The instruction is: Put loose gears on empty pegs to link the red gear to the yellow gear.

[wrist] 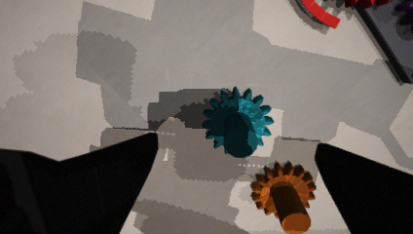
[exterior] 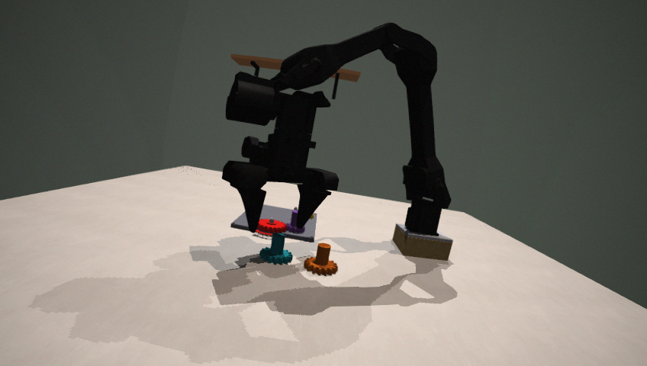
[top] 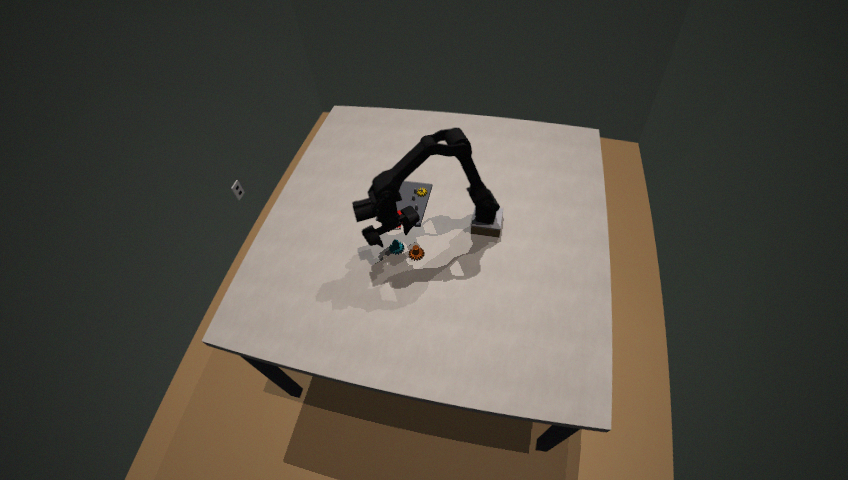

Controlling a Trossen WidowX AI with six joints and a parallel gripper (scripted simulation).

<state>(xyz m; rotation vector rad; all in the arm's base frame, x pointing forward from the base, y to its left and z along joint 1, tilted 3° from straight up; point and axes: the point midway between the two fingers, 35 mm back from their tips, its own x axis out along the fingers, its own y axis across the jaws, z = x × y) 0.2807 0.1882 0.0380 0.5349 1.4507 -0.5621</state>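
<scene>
My gripper [top: 393, 236] [exterior: 277, 229] [wrist: 236, 145] is wide open and empty, above the upright handle of the teal gear [top: 396, 247] [exterior: 277, 257] [wrist: 260, 114], which stands on the table. The orange gear [top: 415, 254] [exterior: 320, 266] [wrist: 304, 187] stands beside it, its handle up. The red gear [exterior: 272, 226] [wrist: 367, 3] is on the grey board [top: 426, 205] [exterior: 239, 226] [wrist: 388, 46]. The purple gear [exterior: 295, 218] [wrist: 405, 17] is on the board beside the red gear; whether their teeth mesh is not clear. The yellow gear [top: 421, 192] [exterior: 311, 216] is at the board's far side, partly hidden in the exterior view.
Short dark pegs [top: 415, 208] show between the arm and the yellow gear. The red arrow [wrist: 326, 17] lies on the table beside the red gear. The arm's base block [top: 487, 227] [exterior: 422, 247] is to the right. The arm hides part of the board.
</scene>
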